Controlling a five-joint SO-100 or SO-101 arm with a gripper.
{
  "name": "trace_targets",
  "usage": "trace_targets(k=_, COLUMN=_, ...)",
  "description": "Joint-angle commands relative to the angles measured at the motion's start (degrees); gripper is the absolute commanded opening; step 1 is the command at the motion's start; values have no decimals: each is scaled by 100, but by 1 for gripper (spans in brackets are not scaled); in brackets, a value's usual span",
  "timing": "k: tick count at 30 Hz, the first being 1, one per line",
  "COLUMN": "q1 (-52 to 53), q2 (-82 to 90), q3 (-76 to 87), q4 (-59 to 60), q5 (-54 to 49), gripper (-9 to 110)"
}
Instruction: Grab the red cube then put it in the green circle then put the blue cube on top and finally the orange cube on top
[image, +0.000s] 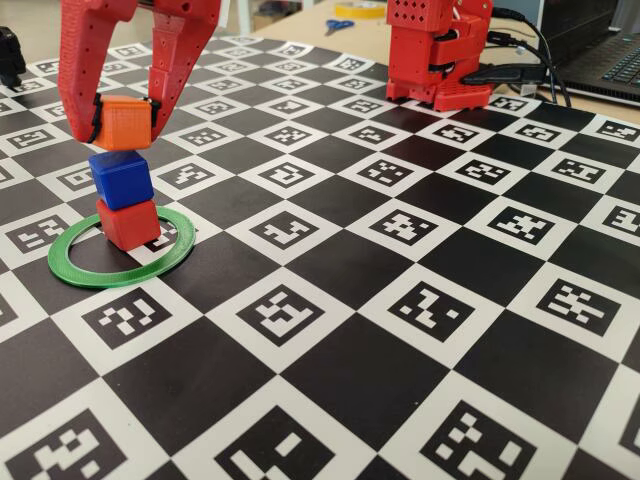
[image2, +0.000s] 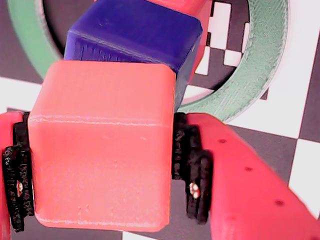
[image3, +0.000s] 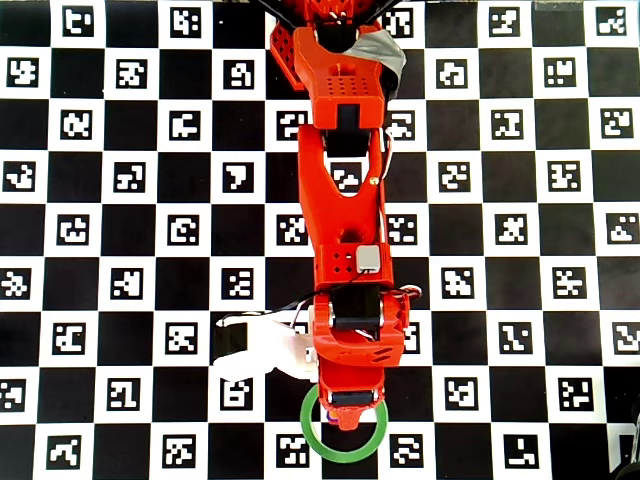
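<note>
In the fixed view my gripper (image: 120, 128) is shut on the orange cube (image: 125, 115), one finger on each side. Directly under it is the blue cube (image: 121, 178), which rests on the red cube (image: 128, 222) inside the green circle (image: 75, 270). The orange cube's underside is at the blue cube's top; I cannot tell whether they touch. In the wrist view the orange cube (image2: 100, 150) fills the gap between the black pads (image2: 192, 170) of my gripper (image2: 102, 175). Beyond it show the blue cube (image2: 135, 35), a sliver of red cube (image2: 187, 5) and the green circle (image2: 260, 60). From overhead the arm hides the stack; only the green circle (image3: 345, 457) shows.
The table is a black-and-white checkered marker mat (image: 400, 300). The arm's red base (image: 440, 50) stands at the back, with cables and a laptop (image: 600, 50) to its right. Scissors (image: 338, 25) and a yellow tape roll (image: 360, 8) lie behind the mat.
</note>
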Motion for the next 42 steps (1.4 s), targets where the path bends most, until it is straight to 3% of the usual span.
trace_targets(k=1, q1=35, q2=229, q3=-589, q4=-123, q5=18, gripper=8)
trace_targets(k=14, q1=35, q2=158, q3=-589, q4=-167, q5=105, gripper=10)
trace_targets(k=29, q1=0, q2=176, q3=-492, q4=-176, q5=193, gripper=29)
trace_targets(k=42, q1=-26, q2=211, q3=-466, q4=-123, q5=281, gripper=36)
